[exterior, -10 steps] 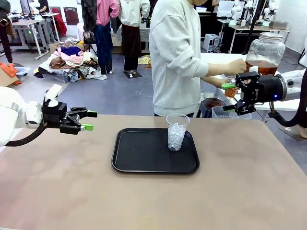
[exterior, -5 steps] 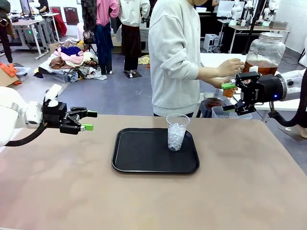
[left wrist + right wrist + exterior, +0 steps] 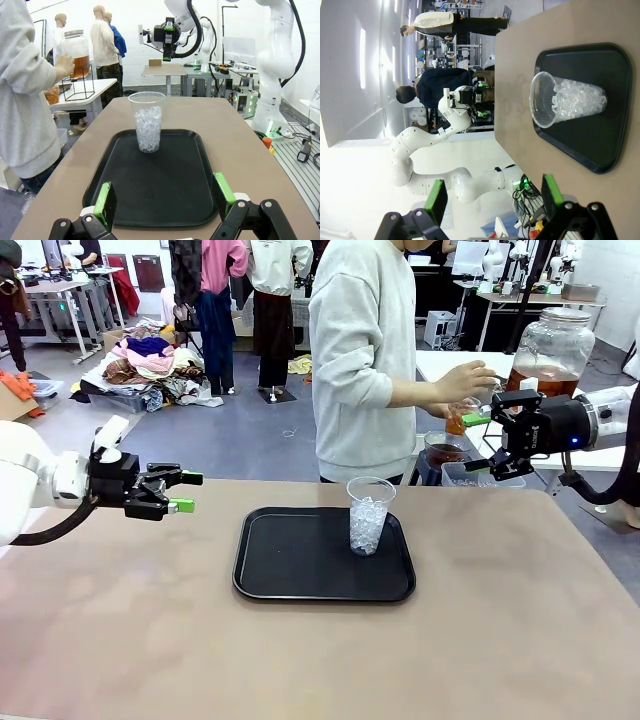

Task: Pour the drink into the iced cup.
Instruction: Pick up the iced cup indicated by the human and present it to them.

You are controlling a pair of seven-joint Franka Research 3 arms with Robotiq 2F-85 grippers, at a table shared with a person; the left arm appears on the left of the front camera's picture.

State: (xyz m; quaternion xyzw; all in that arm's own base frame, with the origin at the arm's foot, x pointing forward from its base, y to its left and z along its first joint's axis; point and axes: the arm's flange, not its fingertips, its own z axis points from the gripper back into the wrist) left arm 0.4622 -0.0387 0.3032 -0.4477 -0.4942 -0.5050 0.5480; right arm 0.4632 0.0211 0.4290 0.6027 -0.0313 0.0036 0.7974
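A clear iced cup [image 3: 368, 518] stands upright on the right part of a black tray [image 3: 290, 555] at mid-table. Beyond the far edge, a person holds a small cup of amber drink [image 3: 456, 424] beside a big glass jar [image 3: 553, 345] of the same liquid. My left gripper [image 3: 187, 492] hovers open over the table's left side, well clear of the tray. My right gripper [image 3: 478, 443] hangs open at the far right, close to the person's cup. The left wrist view looks along the open left gripper [image 3: 164, 199] at the tray [image 3: 165, 185] and iced cup [image 3: 148, 122]. The right wrist view, rolled sideways, looks past the open right gripper [image 3: 492, 200] to the iced cup [image 3: 567, 102].
A white side table [image 3: 450, 365] behind the far right corner carries the jar. Below it sit a bowl of dark liquid [image 3: 443, 452] and a clear bin [image 3: 468, 476]. The person's torso [image 3: 365, 360] stands just past the tray. Bare tan tabletop [image 3: 320, 660] surrounds the tray.
The person's hand has come away from the jar toward the left, and the small cup of drink has moved left, out from behind my right gripper. Both arms are still.
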